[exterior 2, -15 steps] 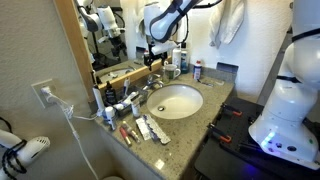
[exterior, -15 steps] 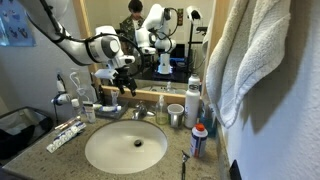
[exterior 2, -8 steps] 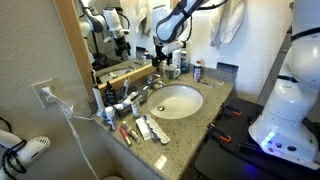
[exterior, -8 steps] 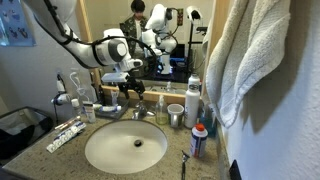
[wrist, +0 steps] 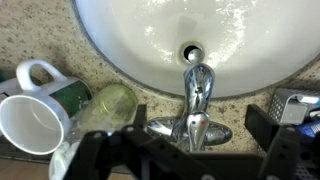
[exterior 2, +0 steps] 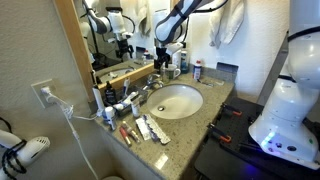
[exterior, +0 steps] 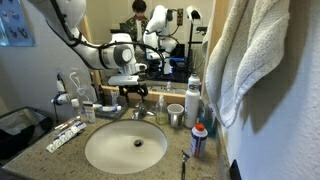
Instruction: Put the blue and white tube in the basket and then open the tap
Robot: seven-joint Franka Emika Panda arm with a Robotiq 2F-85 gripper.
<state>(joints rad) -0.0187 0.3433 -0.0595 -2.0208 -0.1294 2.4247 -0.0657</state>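
Wrist view shows our gripper [wrist: 190,155], jaws spread and empty, poised over the tap [wrist: 198,95], so we judge only opening remains.

Both exterior views share sink [exterior: 110,150], frontal and oblique; wrist view close above tap [wrist: 198,92], looking down

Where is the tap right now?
In the wrist view the tap stands at the rim of the sink, a white mug to its left; in an exterior view the gripper hangs above it.

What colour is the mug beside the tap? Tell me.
White. The mug shows best in the wrist view, left of the tap.
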